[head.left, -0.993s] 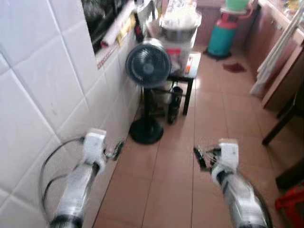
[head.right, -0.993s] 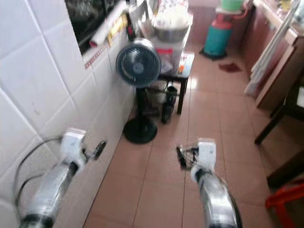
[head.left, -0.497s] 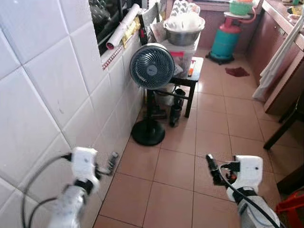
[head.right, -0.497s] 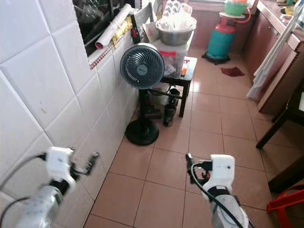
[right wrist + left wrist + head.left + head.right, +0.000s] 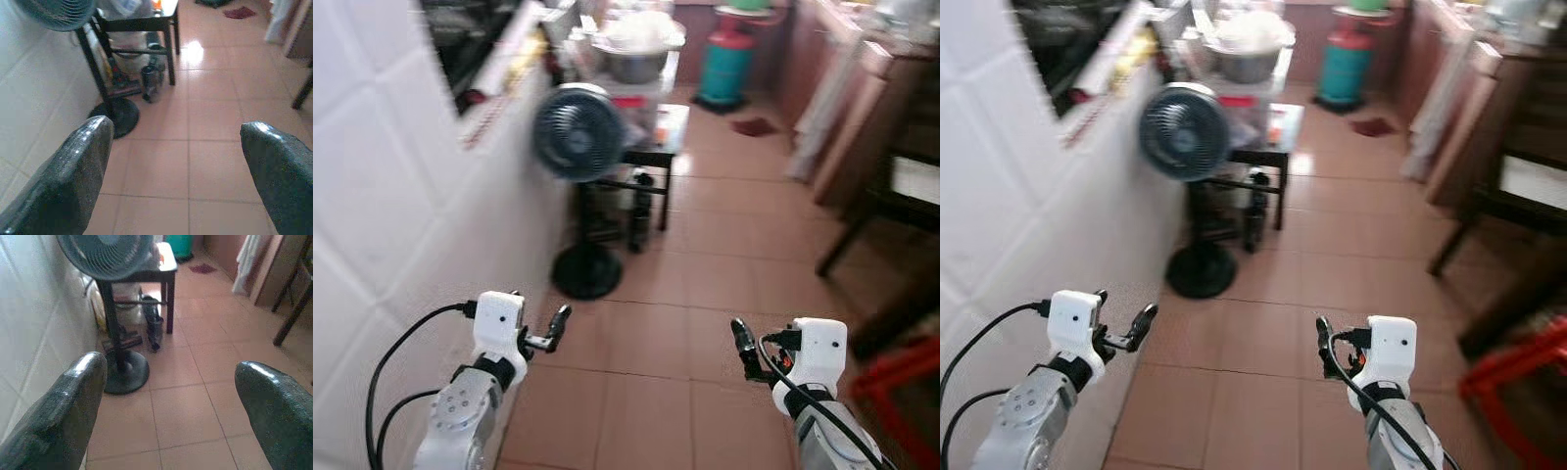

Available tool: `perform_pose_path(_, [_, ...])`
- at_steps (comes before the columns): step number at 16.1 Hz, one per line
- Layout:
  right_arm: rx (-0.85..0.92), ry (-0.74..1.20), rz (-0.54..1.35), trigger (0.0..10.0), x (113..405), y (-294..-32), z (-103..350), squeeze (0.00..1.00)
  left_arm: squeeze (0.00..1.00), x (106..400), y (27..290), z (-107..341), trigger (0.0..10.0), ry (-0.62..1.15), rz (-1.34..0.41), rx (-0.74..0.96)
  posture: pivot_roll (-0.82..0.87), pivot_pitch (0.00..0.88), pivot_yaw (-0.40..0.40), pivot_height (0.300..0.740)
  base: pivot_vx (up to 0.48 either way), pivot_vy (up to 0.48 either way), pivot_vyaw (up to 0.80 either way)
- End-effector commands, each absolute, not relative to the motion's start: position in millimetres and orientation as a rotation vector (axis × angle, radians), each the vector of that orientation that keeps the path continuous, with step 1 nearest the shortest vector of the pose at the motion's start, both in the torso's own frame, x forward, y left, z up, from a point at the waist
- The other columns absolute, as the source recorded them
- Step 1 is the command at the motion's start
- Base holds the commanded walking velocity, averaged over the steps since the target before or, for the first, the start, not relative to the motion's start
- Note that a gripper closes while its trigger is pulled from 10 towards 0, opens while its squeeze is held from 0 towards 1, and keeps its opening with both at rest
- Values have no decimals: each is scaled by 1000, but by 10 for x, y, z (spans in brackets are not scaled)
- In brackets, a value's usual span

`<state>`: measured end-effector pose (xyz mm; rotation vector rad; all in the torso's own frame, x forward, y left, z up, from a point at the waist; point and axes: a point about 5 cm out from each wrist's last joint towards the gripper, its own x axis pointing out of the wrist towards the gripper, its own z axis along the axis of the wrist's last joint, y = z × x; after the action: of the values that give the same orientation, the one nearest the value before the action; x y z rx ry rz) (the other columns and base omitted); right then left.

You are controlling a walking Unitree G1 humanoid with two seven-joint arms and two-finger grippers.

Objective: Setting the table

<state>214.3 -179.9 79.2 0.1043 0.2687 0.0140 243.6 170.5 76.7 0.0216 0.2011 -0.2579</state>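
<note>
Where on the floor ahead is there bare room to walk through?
Open tiled floor runs down the middle, between the standing fan by the white tiled wall and the dark table leg on the right. It is crowded under the small black table, where bottles stand.

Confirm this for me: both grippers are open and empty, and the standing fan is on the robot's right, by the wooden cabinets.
One thing is wrong: the side. The left eye view shows the standing fan on the robot's left, against the white tiled wall, not by the cabinets. The left gripper and right gripper are indeed open and empty.
</note>
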Motion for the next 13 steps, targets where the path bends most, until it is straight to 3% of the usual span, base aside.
perform_pose_path(1, [100,248,28,10000,2153,-1770,868,0,0,2483,1774,780,10000,202,-235,39,37,0,17,740,0,0,-763])
perform_pose_path(4, [86,241,30,10000,2158,-1788,912,0,0,2681,1853,882,10000,179,-217,-31,25,0,18,740,0,0,-767])
perform_pose_path(9, [128,221,-31,10000,2178,-1828,943,0,0,2668,1675,1004,10000,86,-290,-69,28,0,23,740,0,0,-774])
perform_pose_path(13, [90,215,-9,10000,2180,-1824,975,0,0,2641,1708,932,10000,75,-253,-70,19,0,19,740,0,0,-763])
